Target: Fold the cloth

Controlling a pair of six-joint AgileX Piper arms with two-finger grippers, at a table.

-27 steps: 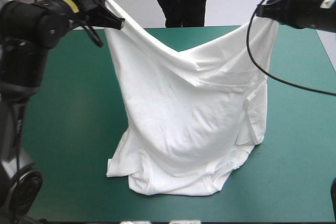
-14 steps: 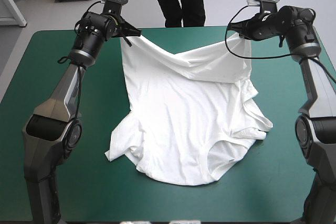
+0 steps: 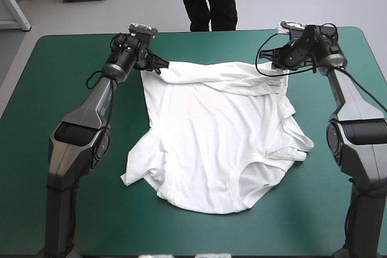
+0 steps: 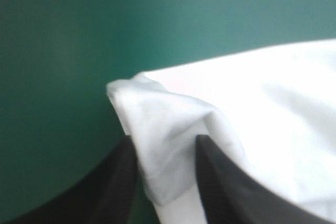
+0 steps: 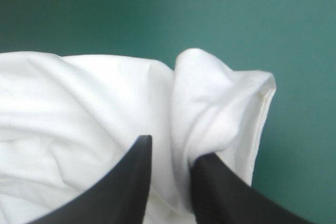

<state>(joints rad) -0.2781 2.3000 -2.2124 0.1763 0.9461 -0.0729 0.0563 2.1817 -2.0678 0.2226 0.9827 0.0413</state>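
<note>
1. The white T-shirt (image 3: 211, 143) lies spread on the teal-green desk (image 3: 54, 89), with wrinkles across its middle and its neck opening toward the near edge.
2. The left end effector (image 3: 158, 68) sits low near the desk's far edge, releasing the shirt's far left corner. In the left wrist view, a fold of white cloth is between its black fingers (image 4: 113, 182), which are opening.
3. The right end effector (image 3: 277, 64) releases the far right corner in the same way, with cloth bunched between its fingers.
4. Between the two corners, the shirt's far edge sags in loose folds.
5. One sleeve pokes out on each side, nearer the front.
</note>
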